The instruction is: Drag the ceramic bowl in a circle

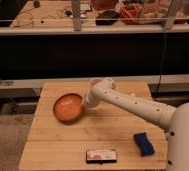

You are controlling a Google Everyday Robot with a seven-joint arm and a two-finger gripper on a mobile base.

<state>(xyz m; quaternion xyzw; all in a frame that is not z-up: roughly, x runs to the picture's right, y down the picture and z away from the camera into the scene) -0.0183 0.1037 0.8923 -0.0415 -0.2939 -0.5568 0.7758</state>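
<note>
The ceramic bowl [68, 106] is wide and shallow, glossy orange inside with a darker rim. It sits on the left half of the wooden table [63, 145]. My white arm reaches in from the lower right. The gripper [86, 102] is at the bowl's right rim, mostly hidden behind the wrist. I cannot tell whether it touches or holds the rim.
A small pinkish cup [94, 81] stands just behind the wrist near the table's far edge. A blue sponge [144, 144] lies at the front right. A flat dark packet [101, 155] lies at the front edge. A dark shelf unit stands behind the table.
</note>
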